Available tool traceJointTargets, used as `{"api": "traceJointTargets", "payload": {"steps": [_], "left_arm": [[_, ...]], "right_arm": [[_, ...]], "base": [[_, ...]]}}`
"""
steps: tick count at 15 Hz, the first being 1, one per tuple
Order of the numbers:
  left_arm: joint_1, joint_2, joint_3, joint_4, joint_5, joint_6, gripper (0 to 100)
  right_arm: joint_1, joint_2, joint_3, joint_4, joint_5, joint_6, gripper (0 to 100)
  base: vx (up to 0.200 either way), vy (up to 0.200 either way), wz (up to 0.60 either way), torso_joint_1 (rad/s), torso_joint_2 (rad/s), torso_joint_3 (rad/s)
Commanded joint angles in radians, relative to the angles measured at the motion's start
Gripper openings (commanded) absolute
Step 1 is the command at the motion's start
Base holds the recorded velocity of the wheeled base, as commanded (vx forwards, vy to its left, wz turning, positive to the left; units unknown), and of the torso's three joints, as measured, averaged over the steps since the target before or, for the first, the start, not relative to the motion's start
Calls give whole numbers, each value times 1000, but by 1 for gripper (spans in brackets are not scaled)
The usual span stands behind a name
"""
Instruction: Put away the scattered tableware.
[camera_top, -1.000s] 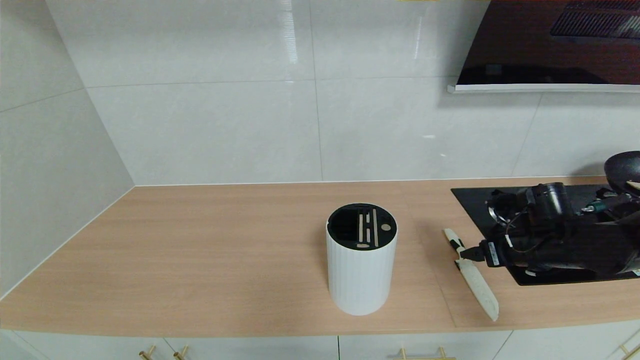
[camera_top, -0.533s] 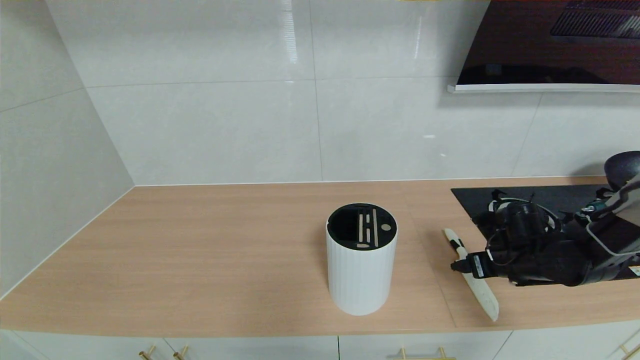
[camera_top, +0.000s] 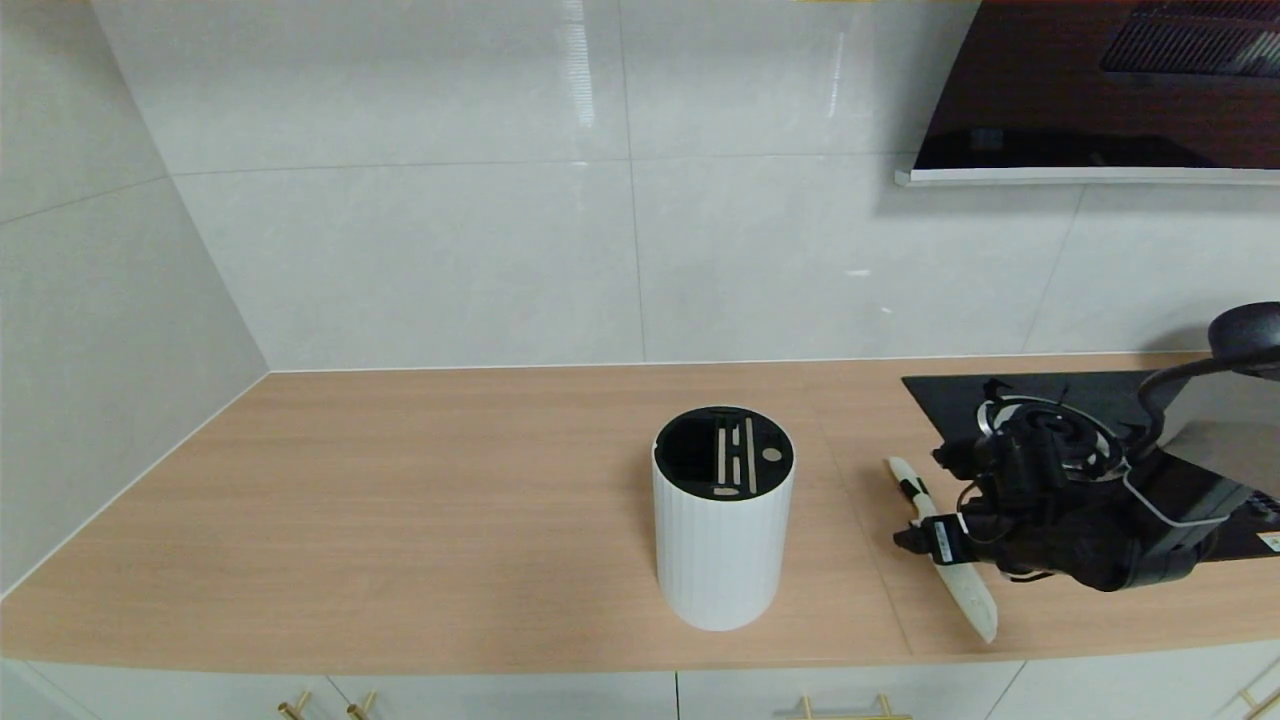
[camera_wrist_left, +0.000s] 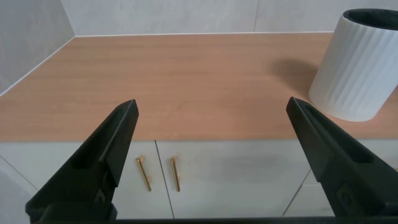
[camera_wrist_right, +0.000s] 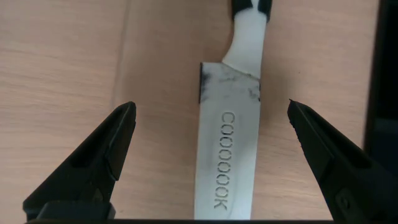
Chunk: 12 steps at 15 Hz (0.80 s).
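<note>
Presently: white ribbed cylindrical holder (camera_top: 720, 540) left of white-bladed knife (camera_top: 972, 598), black glass hob (camera_top: 940, 395) beside; right gripper (camera_wrist_right: 210, 109), spread wide and empty, now lower over the blade; left gripper (camera_wrist_left: 211, 104) likewise agape.

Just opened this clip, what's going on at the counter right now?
The robot is going for a knife. Its right hand hovers open over the white knife, which lies flat on the wooden counter beside the black cooktop. One finger sits on either side of the blade, not closed. The white slotted holder stands upright to the knife's left. The left hand hangs open off the counter's front edge.
</note>
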Motion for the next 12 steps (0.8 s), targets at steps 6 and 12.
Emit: {"api": "traceJointTargets", "payload": {"steps": [6, 12], "left_arm": [[0, 0, 0, 0, 0, 0, 100], [0, 0, 0, 0, 0, 0, 100]], "right_arm": [[-9, 70, -34, -65, 4, 3, 100], [-29, 91, -55, -67, 5, 6, 100]], "base": [[0, 0, 0, 0, 0, 0], [0, 0, 0, 0, 0, 0]]}}
